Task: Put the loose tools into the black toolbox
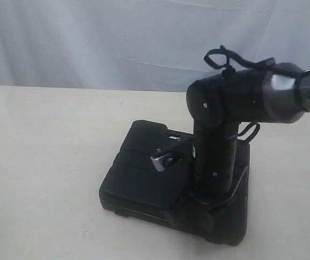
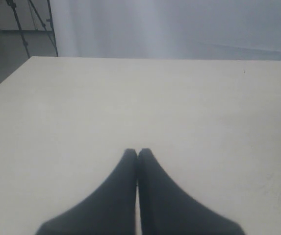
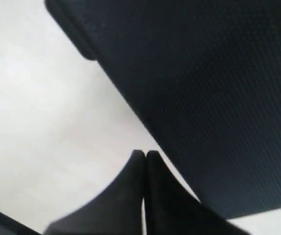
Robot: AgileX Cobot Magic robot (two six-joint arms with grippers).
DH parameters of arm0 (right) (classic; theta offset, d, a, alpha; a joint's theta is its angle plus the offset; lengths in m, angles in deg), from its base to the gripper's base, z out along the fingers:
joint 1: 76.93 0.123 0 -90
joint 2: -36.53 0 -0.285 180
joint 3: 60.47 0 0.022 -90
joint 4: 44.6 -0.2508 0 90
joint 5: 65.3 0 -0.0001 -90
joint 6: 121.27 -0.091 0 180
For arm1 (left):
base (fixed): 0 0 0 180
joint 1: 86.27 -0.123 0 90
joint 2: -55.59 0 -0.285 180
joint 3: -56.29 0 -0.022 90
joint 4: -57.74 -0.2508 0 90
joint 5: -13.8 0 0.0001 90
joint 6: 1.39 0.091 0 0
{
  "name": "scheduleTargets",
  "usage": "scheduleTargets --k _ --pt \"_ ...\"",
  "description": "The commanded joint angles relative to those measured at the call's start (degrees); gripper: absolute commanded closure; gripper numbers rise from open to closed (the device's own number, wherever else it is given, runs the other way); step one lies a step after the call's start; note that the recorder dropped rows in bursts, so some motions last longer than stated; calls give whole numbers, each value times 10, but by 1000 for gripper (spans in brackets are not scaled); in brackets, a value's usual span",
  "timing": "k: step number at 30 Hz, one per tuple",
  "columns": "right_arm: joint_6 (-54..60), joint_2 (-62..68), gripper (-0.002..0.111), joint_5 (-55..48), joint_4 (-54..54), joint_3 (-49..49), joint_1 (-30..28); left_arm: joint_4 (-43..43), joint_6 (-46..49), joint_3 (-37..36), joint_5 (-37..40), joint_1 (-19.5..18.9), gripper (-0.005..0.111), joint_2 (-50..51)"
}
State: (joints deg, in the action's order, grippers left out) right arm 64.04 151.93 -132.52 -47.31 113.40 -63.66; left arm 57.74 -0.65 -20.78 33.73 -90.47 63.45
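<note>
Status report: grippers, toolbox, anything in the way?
Left gripper shut, over table. Right gripper shut, down at black toolbox. Toolbox looks closed; no loose tools in view.

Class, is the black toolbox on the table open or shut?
It appears shut: the black toolbox lies as one flat block with its lid down, and no recesses or tools show.

Robot laboratory recording bay, cream work table (image 1: 46,162), white curtain (image 1: 90,38) hung as backdrop, black jointed robot arm (image 1: 236,97) with looped cabling, dark tripod legs (image 2: 19,24) beyond the table edge
</note>
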Motion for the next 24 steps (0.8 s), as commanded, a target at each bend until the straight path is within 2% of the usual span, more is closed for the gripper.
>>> scheduleTargets --k 1,10,17,24 --pt "10 -56 108 -27 -4 -1 -3 0 -3 -1 -3 3 107 -1" --pt "9 -247 108 -27 4 -21 -3 0 -3 -1 -3 3 107 -1" --pt "-44 -424 108 -27 0 -162 -3 0 -3 -1 -3 3 107 -1" --pt "-50 -517 108 237 -1 -295 -3 0 -3 -1 -3 3 107 -1"
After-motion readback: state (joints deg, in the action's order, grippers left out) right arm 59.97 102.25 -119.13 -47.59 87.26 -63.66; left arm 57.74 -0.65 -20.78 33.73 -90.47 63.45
